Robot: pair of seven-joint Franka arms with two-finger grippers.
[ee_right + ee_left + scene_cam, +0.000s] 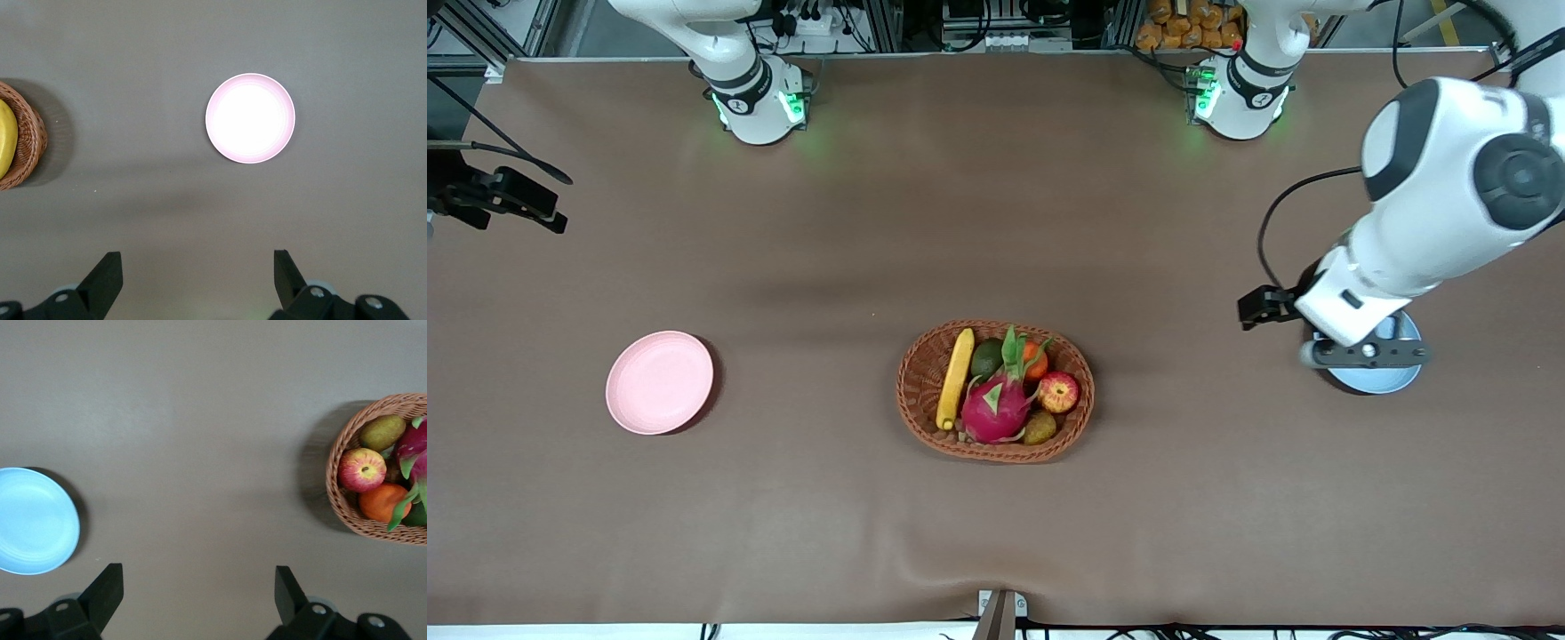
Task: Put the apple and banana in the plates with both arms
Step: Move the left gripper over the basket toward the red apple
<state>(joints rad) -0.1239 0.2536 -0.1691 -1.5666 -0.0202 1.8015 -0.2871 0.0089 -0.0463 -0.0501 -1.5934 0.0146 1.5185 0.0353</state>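
While the apple (1057, 391) and the banana (955, 378) are both lying in the wicker basket (918, 391) at the middle of the table (996, 222), neither gripper is touching anything. The banana is lying along the basket's side toward the right arm's end, the apple on the side toward the left arm's end, with a dragon fruit (993, 411) between them and an orange fruit (1035, 359) just beside the apple.

The left arm is reaching out from its base, elbow raised and forearm angling down, and the left gripper (1368, 354) is hanging over bare table between the basket and the light blue plate (1371, 380) near that arm's end of the table. Its wrist view is showing its fingers (105, 590) spread wide apart with nothing between them.

The right arm is showing little more than its base in the front view, and the right gripper (197, 277) is hovering high over bare table, looking down on the pink plate (659, 382), which is sitting empty toward the right arm's end. Its jaws are likewise standing wide and holding nothing.
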